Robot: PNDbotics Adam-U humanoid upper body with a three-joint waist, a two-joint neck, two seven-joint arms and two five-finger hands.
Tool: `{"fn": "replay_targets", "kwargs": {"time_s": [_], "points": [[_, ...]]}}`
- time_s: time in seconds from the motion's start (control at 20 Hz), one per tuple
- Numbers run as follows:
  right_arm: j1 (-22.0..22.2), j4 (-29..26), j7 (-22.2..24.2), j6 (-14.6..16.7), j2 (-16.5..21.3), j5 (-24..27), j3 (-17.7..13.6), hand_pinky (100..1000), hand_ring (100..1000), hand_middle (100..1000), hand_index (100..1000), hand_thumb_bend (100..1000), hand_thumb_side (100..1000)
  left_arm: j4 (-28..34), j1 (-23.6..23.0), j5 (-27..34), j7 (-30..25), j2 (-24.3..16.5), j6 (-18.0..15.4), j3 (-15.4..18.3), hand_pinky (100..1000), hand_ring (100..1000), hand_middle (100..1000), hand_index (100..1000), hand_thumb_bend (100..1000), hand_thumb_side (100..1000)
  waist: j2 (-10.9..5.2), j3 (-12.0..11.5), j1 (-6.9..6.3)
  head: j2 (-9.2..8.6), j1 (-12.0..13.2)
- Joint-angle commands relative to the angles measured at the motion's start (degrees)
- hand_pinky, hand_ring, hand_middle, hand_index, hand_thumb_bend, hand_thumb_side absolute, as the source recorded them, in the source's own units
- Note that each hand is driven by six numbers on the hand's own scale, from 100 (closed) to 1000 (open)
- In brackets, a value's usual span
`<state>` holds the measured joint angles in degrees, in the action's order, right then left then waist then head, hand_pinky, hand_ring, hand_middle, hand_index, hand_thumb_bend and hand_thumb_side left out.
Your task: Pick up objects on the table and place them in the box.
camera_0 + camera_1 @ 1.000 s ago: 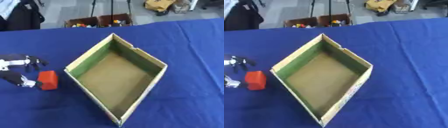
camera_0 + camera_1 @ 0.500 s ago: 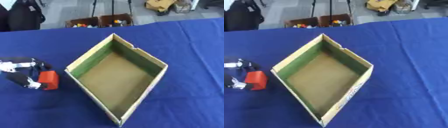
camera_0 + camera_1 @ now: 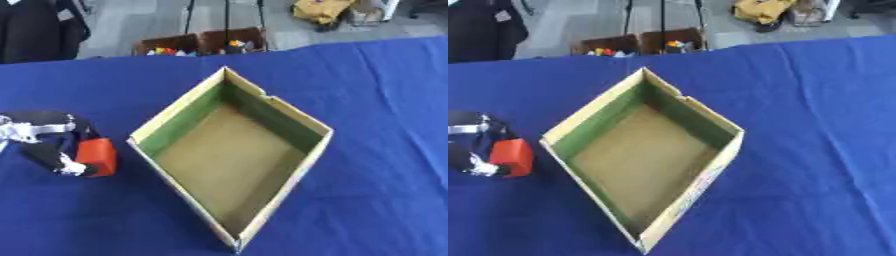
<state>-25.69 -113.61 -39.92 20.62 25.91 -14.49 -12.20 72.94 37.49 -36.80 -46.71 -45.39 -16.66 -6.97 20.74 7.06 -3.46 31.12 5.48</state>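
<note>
left hand point(image 3: 51, 142) fingers curled round red block point(image 3: 96, 156), beside open box point(image 3: 308, 125)

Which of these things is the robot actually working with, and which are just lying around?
Part of the job:
- left hand, curled round the red block
- open box, nothing inside

Just lying about:
- two cartons of small coloured things on the floor
- yellow bag
</note>
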Motion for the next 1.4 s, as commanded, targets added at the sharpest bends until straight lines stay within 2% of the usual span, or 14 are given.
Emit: {"fn": "replay_targets", "kwargs": {"time_s": [0.05,0.25,0.35,0.55,1.0,1.4], "points": [[-0.58,-0.98,-0.33,-0.15,0.81,0.36,-0.57,757,724,763,759,100,548,-2.11,-0.48,-2.63,-1.91,-0.63,-2.61,-1.34,506,673,735,836,493,650,-1.04,0.13,-0.76,-0.23,0.28],[-0.56,-0.98,-0.67,-0.43,0.78,0.36,-0.64,757,724,763,759,100,549,-2.92,-0.46,-2.92,-1.60,-0.16,-2.99,-1.63,417,593,639,766,453,638,-1.03,0.17,-0.76,0.16,0.29],[-0.46,-0.98,-0.79,-0.57,0.75,0.34,-0.68,758,724,764,759,100,549,-2.81,-0.30,-2.38,-1.30,-0.04,-2.96,-1.47,361,548,593,729,388,615,-1.06,0.16,-0.77,0.32,0.30],[-0.30,-0.98,-0.95,-0.75,0.72,0.34,-0.72,758,724,764,760,100,547,-2.10,-0.23,-1.50,-0.29,-0.29,-2.37,-1.13,303,515,546,677,100,558,-1.23,0.05,-0.80,0.45,0.20],[0.08,-0.98,-1.09,-0.89,0.62,0.34,-0.78,758,724,764,760,100,545,-0.18,-0.13,0.19,0.74,-0.74,-0.59,-0.34,259,488,529,656,100,451,-1.86,-0.07,-0.78,0.56,0.12],[0.44,-0.98,-1.05,-1.05,0.54,0.33,-0.84,758,725,764,760,100,546,3.64,0.88,3.76,1.26,-1.31,1.20,1.93,233,473,532,647,100,410,-2.29,-0.27,-0.79,0.62,-0.16]]}}
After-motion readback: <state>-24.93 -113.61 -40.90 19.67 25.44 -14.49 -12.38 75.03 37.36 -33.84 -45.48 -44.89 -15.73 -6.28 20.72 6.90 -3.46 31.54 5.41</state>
